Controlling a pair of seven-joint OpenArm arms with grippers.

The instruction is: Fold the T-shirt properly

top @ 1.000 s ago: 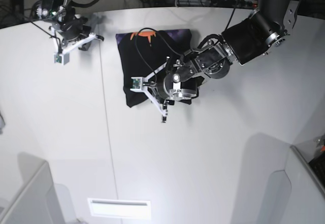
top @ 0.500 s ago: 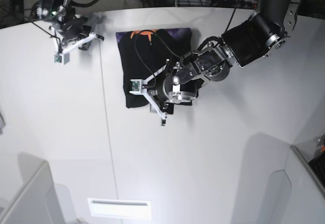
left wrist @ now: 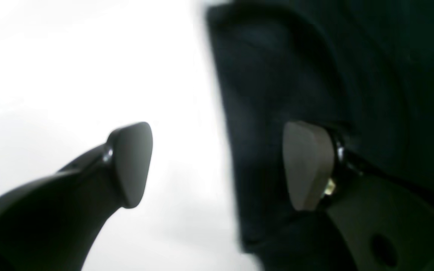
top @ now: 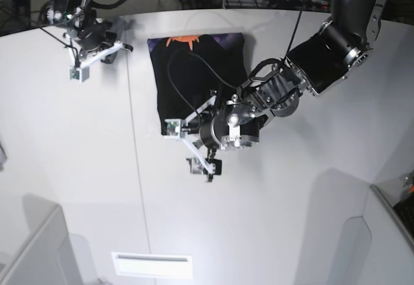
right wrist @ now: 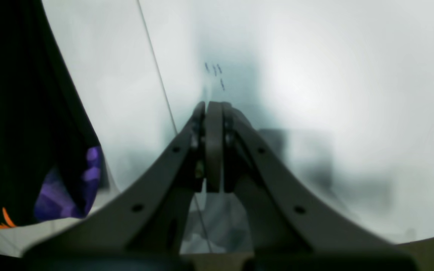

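Start at your left gripper (left wrist: 217, 165): its jaws stand wide apart with only bare worktop and the T-shirt's edge in view between them. One pad (left wrist: 130, 162) hangs over white surface; the other pad (left wrist: 307, 165) sits in front of the black cloth, and whether it touches the fabric cannot be told from the blurred wrist view. So the T-shirt (left wrist: 315, 75) lies to that far-pad side of the jaws and runs on beyond them, its near edge falling in the gap between the two pads. From above, the left gripper (top: 202, 148) is just off the lower edge of the T-shirt (top: 194, 78), which lies as a compact dark rectangle with its long axis running away from the jaws toward the back of the worktop (top: 291, 201), the orange and purple print showing along that far edge.

This arm is clearly the nearer one. Any next grasp or smoothing on the lower edge would, in my judgement, fall to it, and you would need to bring the jaws back toward the cloth rather than sideways.

Further off, your right gripper (right wrist: 214, 113) has its jaws pressed together on nothing, over bare worktop. The T-shirt (right wrist: 21, 113) lies off to one side of those jaws, apart from them, with a purple patch at its corner. From above, the right gripper (top: 97, 51) sits beside the shirt's far corner, not touching it.
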